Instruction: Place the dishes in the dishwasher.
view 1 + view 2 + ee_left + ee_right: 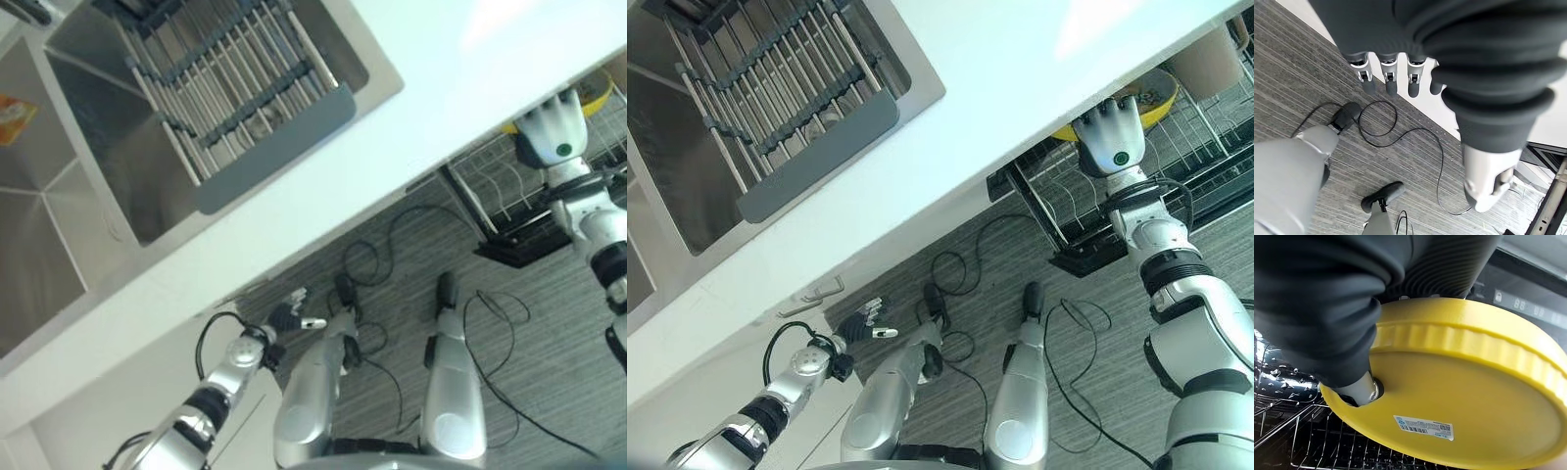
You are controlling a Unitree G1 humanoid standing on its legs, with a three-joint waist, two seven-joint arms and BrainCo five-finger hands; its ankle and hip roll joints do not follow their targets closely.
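White surface [1019, 88] overhangs the wire dishwasher rack [1087, 211]; our right hand [1114, 132] grips the round yellow plastic dish [1459, 382] over it, tilted, we judge, for slotting between tines. Our left hand [1388, 78] hangs relaxed, empty.

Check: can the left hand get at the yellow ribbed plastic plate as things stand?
Probably not. The left hand hangs open low by the white cabinet front, while the yellow ribbed plastic plate is in the right hand over the dishwasher's wire rack, across the robot's body.
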